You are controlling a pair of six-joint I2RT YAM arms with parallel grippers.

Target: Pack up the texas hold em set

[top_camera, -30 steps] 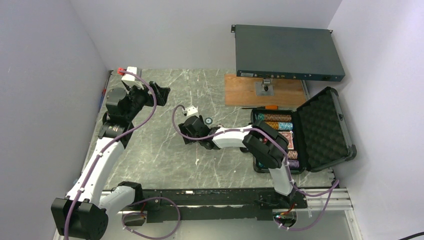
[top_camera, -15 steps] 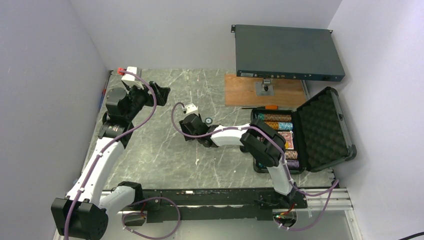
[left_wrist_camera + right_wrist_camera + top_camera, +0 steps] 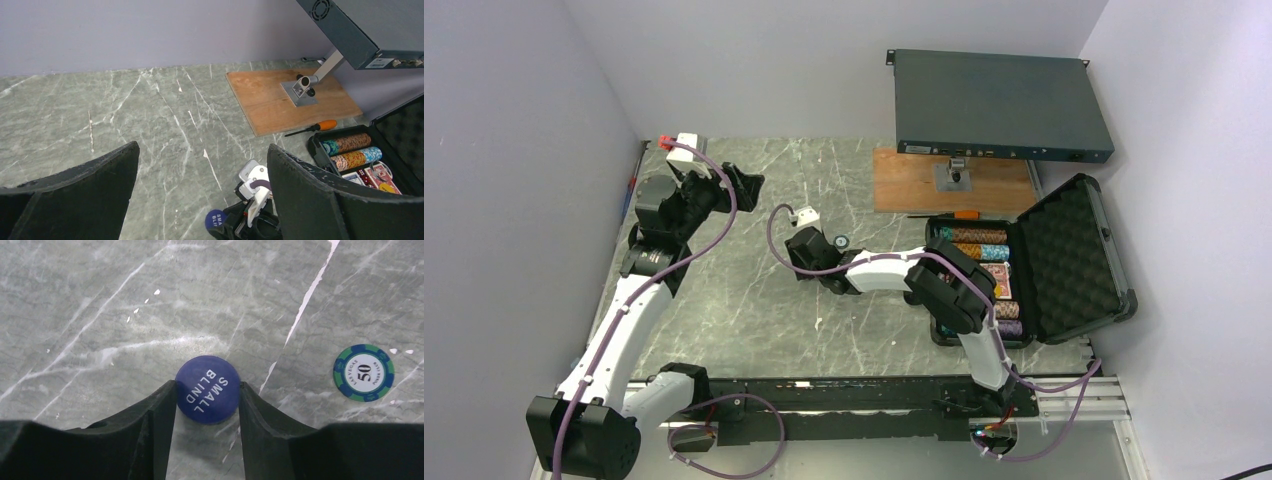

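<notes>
The right gripper [image 3: 207, 386] has both fingers [image 3: 150, 420] pressed on the sides of the blue SMALL BLIND button [image 3: 208, 397], flat on the table [image 3: 100, 300] left of the open poker case [image 3: 1072, 262]. A green 50 chip [image 3: 363, 372] lies near it. The left gripper [image 3: 202, 150], far left, is wide open and empty.

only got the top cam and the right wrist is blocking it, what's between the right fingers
Observer: A round blue button marked SMALL BLIND, flat on the table. The right gripper has a finger against each side.
Operator: anything else loose near it
Observer: A green 50 chip lies flat on the table, right of the button in the right wrist view, clear of the fingers.
Operator: left gripper carrying anything
Observer: No. The left gripper is wide open with nothing between its fingers.
</notes>
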